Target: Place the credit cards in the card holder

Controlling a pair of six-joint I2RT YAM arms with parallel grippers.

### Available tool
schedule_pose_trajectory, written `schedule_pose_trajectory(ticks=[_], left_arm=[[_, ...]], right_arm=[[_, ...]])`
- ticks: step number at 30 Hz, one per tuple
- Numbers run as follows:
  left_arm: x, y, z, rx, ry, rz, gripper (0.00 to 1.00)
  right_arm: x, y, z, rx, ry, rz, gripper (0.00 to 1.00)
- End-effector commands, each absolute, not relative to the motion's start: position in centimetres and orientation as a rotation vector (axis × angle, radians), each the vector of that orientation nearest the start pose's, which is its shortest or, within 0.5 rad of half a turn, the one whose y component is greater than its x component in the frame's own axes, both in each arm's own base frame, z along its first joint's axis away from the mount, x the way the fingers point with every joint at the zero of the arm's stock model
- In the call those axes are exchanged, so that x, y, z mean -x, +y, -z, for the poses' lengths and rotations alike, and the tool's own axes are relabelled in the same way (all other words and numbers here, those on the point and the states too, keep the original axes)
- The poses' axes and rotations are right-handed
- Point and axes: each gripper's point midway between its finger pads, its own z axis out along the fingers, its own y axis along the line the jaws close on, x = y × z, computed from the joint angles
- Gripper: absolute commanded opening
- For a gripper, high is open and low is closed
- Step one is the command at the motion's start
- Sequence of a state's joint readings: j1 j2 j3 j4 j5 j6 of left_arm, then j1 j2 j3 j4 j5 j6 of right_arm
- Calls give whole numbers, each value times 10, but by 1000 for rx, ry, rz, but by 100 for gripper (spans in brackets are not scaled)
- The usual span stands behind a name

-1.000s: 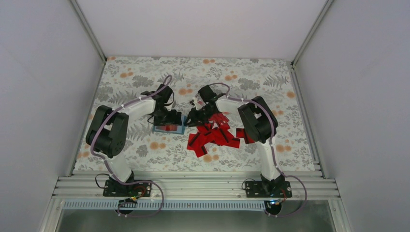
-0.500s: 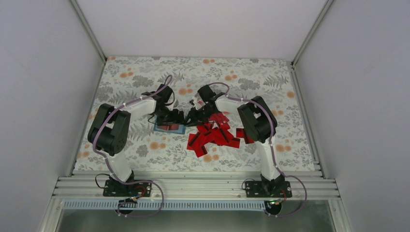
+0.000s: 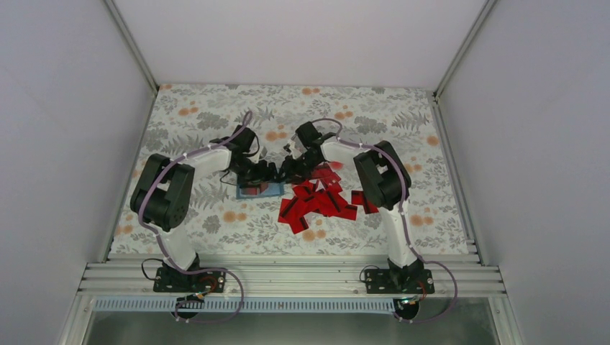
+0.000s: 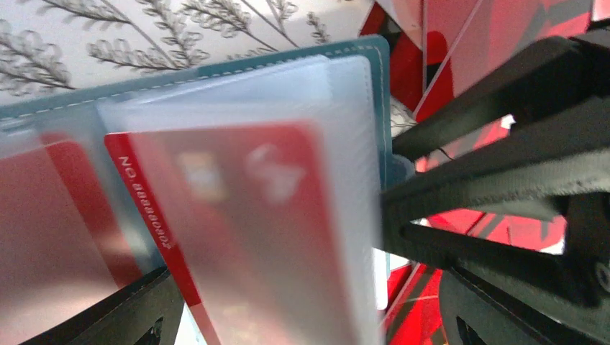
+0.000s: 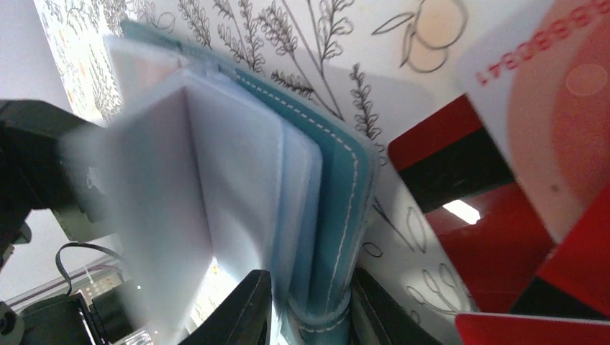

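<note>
The card holder (image 3: pixel 257 190) lies open on the floral table (image 3: pixel 216 115), near its middle and a little toward 9 o'clock. The loose credit cards (image 3: pixel 320 203) make a red pile just beside it, at about 4 o'clock from it. The right gripper (image 5: pixel 311 310) is clenched on the holder's teal cover at the stitched edge, one finger on each side. The left gripper (image 3: pixel 265 173) is at 12 o'clock of the holder with its jaws spread wide. The clear sleeves (image 4: pixel 345 93) stand between its fingers, and I cannot tell if they touch. Two red cards sit inside sleeves.
</note>
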State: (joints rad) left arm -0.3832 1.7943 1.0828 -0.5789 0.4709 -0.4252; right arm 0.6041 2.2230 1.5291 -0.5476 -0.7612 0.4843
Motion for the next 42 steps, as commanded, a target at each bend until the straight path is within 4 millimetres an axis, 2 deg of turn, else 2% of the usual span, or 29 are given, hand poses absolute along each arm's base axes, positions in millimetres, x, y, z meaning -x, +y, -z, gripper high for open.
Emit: schedule_pose_trajectory(ticks=[1, 8, 16, 21, 26, 29, 35, 40, 42], left_arm=[[-307, -234, -58, -68, 2895, 1028, 88], [-309, -235, -75, -78, 2848, 1038, 88], [-309, -227, -94, -81, 2825, 997, 89], [-311, -212, -106, -65, 2811, 905, 89], [-309, -191, -100, -25, 2824, 834, 88], [-307, -184, -94, -23, 2837, 798, 81], [-306, -177, -78, -19, 2857, 730, 54], [-305, -180, -59, -15, 2885, 755, 35], [-305, -183, -54, -16, 2893, 769, 30]], right_arm=[[-333, 357, -15, 363, 2968, -1214, 27], [-337, 338, -21, 336, 2963, -1173, 27], [-344, 325, -46, 358, 2920, -1115, 28], [-343, 325, -53, 372, 2916, -1114, 28], [-349, 326, -70, 384, 2879, -1097, 28], [-348, 332, -80, 401, 2847, -1163, 29], [-337, 349, -91, 404, 2785, -1413, 33], [-331, 356, -78, 410, 2802, -1484, 34], [-330, 357, -70, 408, 2820, -1488, 34]])
